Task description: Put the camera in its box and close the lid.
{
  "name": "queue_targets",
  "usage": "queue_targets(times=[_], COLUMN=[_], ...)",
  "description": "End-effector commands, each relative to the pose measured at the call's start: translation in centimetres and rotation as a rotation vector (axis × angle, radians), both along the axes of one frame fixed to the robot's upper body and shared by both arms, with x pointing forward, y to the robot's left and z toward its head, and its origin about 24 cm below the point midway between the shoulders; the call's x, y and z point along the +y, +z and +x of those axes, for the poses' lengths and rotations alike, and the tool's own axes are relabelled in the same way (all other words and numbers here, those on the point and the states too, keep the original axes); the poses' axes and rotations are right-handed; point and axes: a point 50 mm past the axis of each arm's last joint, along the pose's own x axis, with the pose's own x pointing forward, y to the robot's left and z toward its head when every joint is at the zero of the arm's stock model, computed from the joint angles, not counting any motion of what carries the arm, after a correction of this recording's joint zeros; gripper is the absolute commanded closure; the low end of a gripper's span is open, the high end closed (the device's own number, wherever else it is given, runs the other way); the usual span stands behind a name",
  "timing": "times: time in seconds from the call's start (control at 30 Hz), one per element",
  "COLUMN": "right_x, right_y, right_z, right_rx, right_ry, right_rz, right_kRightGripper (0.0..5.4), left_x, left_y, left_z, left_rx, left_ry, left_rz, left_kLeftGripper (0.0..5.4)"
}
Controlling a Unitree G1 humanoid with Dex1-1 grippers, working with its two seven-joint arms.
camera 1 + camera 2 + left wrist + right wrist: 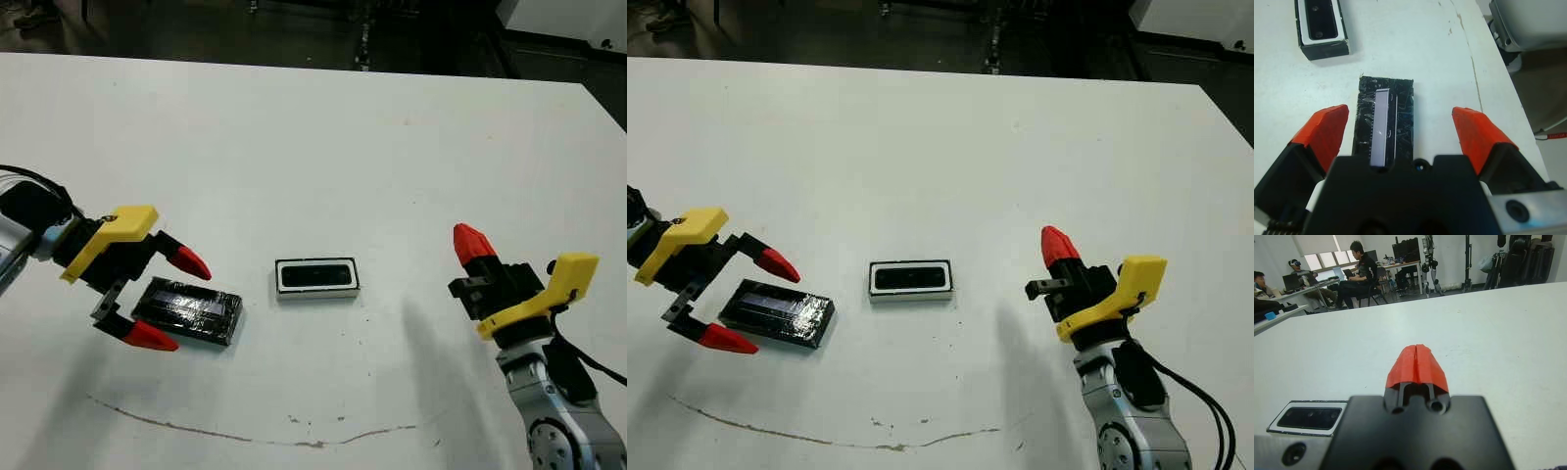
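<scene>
Left eye view | camera sits inside the box at mid-table | lid lies flat left of the box, well apart | left gripper spread wide around the lid's left end | right gripper pressed together, right of the box

A white table w/ a thin brown curved mark near its front edge is seen. Beyond it, desks, seated people, windows & dark equipment stands are seen.

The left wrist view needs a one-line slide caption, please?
Open left gripper straddles the lid; camera sits in box.
</scene>
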Motion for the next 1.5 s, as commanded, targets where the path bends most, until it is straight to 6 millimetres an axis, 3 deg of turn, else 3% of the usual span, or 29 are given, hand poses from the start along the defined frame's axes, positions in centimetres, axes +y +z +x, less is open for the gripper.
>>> queue_targets(times=[0.03,0.8,1.13,1.5], right_x=[-0.3,-0.3,-0.2,-0.2], right_y=[-0.3,-0.5,-0.5,-0.5], right_z=[-0.2,-0.3,-0.4,-0.4], right_rx=[0.017,0.021,0.026,0.028], right_ry=[-0.013,-0.004,-0.011,-0.01], right_rz=[-0.01,-0.01,-0.01,-0.004], right_kRightGripper=[5.38,5.38,5.38,5.38], left_x=[0.2,0.5,0.5,0.8], left_y=[-0.5,-1.7,-1.9,-1.8], left_z=[0.1,0.7,0.8,0.8], left_rx=[0.018,0.082,0.033,0.082], left_ry=[0.012,0.061,0.022,0.113], left_rz=[-0.021,-0.013,0.022,0.087], left_kLeftGripper=[0.0,0.0,0.0,0.0])
